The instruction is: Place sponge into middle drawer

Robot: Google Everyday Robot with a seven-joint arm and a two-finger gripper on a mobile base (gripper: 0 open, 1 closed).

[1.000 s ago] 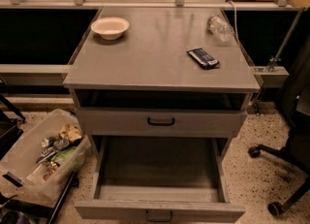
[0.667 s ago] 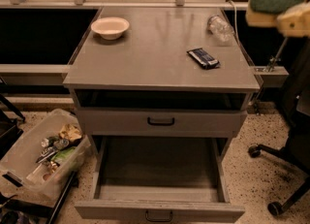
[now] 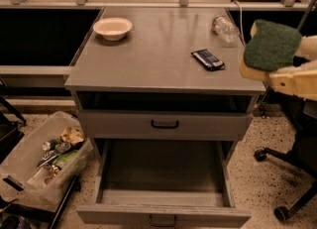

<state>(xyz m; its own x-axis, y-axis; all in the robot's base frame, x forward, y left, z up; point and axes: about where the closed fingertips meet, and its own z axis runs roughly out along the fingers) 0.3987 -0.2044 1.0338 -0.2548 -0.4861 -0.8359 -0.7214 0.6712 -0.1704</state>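
Carrying step: your hand (image 3: pixel 296 69), clamped on the sponge (image 3: pixel 271 44), hangs beside the tabletop's (image 3: pixel 148 59) right edge. Next, lower it left over the open middle drawer (image 3: pixel 163 173).

You see only a small part of the robot: its gripper (image 3: pixel 296 64), at the right edge of the view, just beside the right end of the cabinet top (image 3: pixel 158 59). Its fingers (image 3: pixel 297 85) have a pale cream-yellow colour and a smooth, matte surface. The lower one looks like a thick, blocky bar with straight edges. The upper one is smaller and more rounded. Between them you see a whiter patch. The frame edge cuts off the rest of the arm.
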